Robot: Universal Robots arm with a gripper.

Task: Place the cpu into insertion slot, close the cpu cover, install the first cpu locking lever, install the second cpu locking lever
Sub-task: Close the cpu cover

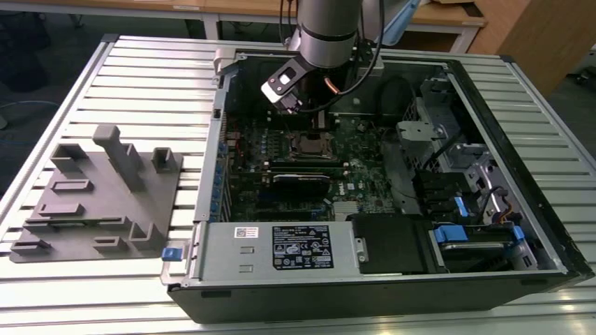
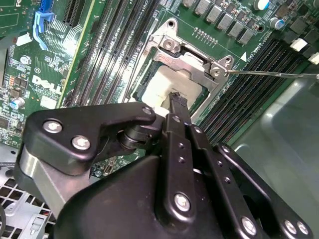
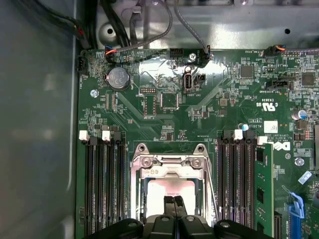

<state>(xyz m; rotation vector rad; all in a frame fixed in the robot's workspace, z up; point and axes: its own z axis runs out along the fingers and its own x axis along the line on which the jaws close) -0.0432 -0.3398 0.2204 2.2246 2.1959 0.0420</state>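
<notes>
The cpu (image 3: 169, 190) lies flat in its insertion slot on the green motherboard, its pale metal top also seen in the second wrist view (image 2: 167, 84). The cpu cover (image 3: 169, 163), a shiny metal frame (image 2: 192, 56), lies down around it. A thin locking lever rod (image 2: 271, 73) sticks out sideways from the socket's corner. My gripper (image 3: 173, 201) is shut, with nothing seen between its fingers; the tips (image 2: 175, 99) hover just over the chip's top. In the exterior view the gripper (image 1: 312, 115) hangs inside the open computer case, above the socket (image 1: 308, 145).
Memory slots (image 3: 102, 184) flank the socket on both sides. A black card (image 1: 300, 183) lies nearer the front, then the white-labelled power supply box (image 1: 298, 248). Drive cages and cables (image 1: 456, 174) fill the exterior view's right. A grey fixture (image 1: 102, 188) stands outside the case.
</notes>
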